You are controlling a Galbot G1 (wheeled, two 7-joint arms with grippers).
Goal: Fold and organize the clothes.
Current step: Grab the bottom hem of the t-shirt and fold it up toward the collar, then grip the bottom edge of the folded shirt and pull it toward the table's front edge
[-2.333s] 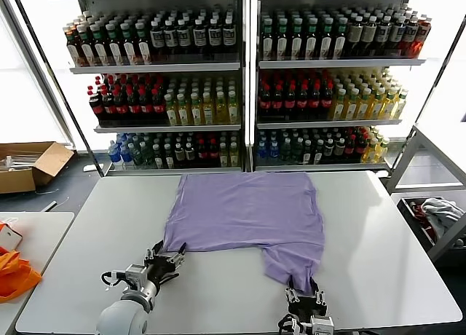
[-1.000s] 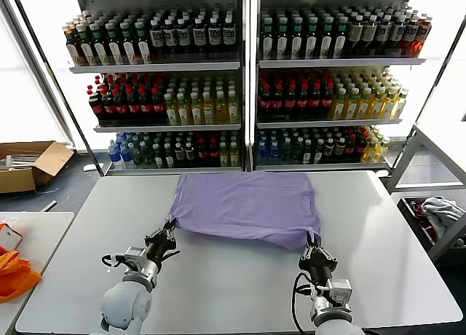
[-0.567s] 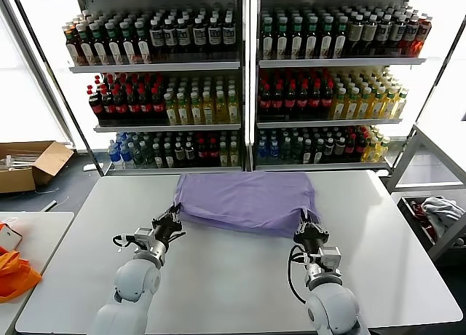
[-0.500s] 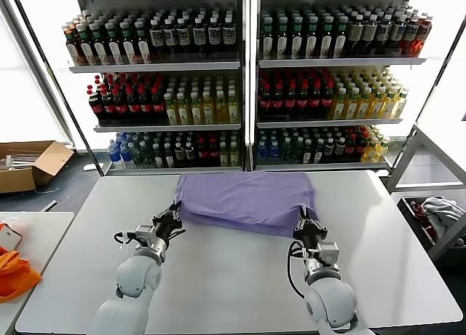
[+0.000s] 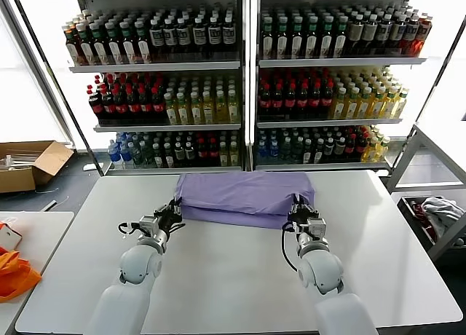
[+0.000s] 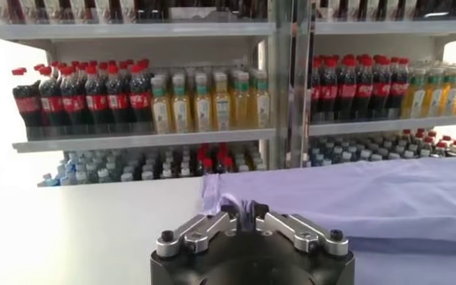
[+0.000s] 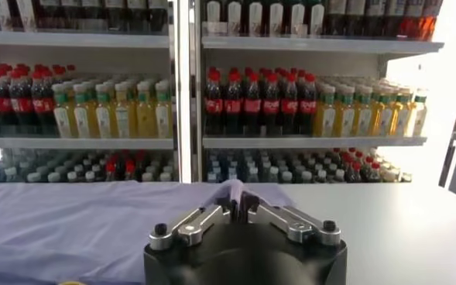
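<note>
A lavender T-shirt (image 5: pixel 244 193) lies folded over on itself at the far middle of the white table (image 5: pixel 233 277). My left gripper (image 5: pixel 172 207) is shut on the shirt's near left corner; the pinched cloth shows between its fingers in the left wrist view (image 6: pixel 243 211). My right gripper (image 5: pixel 300 204) is shut on the near right corner, and the cloth rises in a peak from it in the right wrist view (image 7: pixel 237 200). Both hold the near edge just above the far half of the shirt (image 6: pixel 367 194). No print or label shows.
Shelves of bottled drinks (image 5: pixel 240 80) stand right behind the table's far edge. A cardboard box (image 5: pixel 29 164) sits on the floor at the left, an orange bag (image 5: pixel 14 273) on a side table, and a bin of cloth (image 5: pixel 437 215) at the right.
Both grippers have carried the shirt's near edge away from me, toward the shelves, over the far half. The shirt went from spread out with a hanging tail to a narrow doubled band.
</note>
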